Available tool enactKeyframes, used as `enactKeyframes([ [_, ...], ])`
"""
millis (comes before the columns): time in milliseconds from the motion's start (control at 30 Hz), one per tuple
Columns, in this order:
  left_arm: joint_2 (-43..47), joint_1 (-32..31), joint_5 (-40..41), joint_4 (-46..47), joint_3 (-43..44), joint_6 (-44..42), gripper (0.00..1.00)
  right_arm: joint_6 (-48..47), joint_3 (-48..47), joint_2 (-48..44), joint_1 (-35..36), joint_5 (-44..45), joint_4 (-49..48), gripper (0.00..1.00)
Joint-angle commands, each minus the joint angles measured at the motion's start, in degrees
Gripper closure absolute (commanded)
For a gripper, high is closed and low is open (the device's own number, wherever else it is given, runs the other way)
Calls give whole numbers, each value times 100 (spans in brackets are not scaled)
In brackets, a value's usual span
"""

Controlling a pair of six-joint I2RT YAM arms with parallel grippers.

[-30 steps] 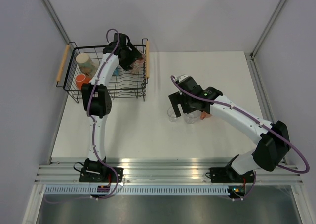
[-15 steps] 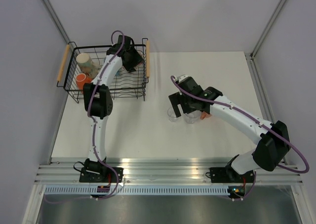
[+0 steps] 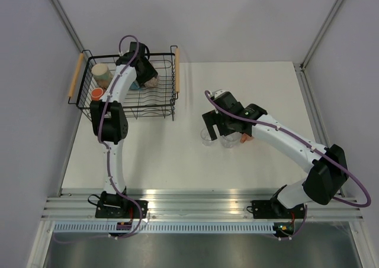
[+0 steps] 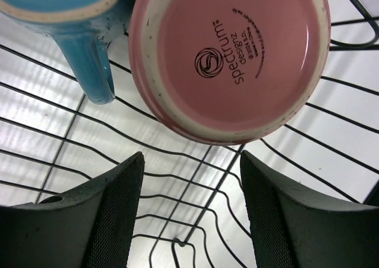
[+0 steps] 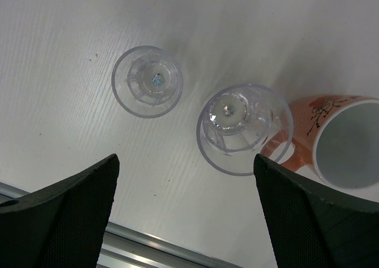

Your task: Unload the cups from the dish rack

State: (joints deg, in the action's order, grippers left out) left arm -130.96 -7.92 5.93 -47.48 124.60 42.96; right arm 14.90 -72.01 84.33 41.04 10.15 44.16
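The black wire dish rack [image 3: 127,105] stands at the far left of the table. My left gripper [image 3: 141,74] is inside it near the back, open and empty. In the left wrist view its open gripper [image 4: 192,215] hangs over the rack's wire bottom [image 4: 177,155], just short of an upside-down pink cup [image 4: 231,55] and a blue mug [image 4: 89,19] beside it. A cream mug [image 3: 102,73] and an orange mug [image 3: 97,93] sit at the rack's left. My right gripper [image 3: 219,126] is open and empty above two clear tumblers [image 5: 147,81] [image 5: 244,126] and an orange patterned mug [image 5: 343,141] on the table.
The rack has wooden bar handles on its left [image 3: 75,74] and right [image 3: 176,70] sides. The tumblers [image 3: 207,139] stand mid-table. A metal rail [image 3: 201,200] runs along the near table edge, also seen in the right wrist view [image 5: 148,247]. Grey walls enclose the table.
My left gripper has moved left inside the rack, from its right back corner toward the back middle. The right arm has not moved.
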Motion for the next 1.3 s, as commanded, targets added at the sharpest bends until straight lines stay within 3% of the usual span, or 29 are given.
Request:
enactKeyframes([
  [0, 413, 36, 390, -33, 30, -376, 30, 92, -41, -189, 36, -22, -39, 2],
  [167, 474, 28, 391, -24, 108, -534, 28, 101, -50, -146, 53, -13, -39, 2],
  [333, 404, 10, -74, 46, 364, -911, 19, 119, -42, -110, 106, -5, -48, 2],
  [533, 536, -165, 591, 362, -171, -1527, 8, 119, 81, -145, 133, 4, -127, 2],
  [600, 737, -235, 742, 686, -818, -1694, 6, 119, 99, -128, 133, 13, -153, 2],
  [733, 1352, -333, 1058, 2536, -2393, -1896, 4, 128, 231, -128, 141, -5, -241, 2],
  [833, 1617, -333, 1138, 3402, -3273, -1914, 3, 119, 345, -137, 150, -4, -303, 2],
  [1267, 1223, -622, 1638, 5310, -3636, -2371, 2, 119, 530, 188, 141, 13, -435, 2],
])
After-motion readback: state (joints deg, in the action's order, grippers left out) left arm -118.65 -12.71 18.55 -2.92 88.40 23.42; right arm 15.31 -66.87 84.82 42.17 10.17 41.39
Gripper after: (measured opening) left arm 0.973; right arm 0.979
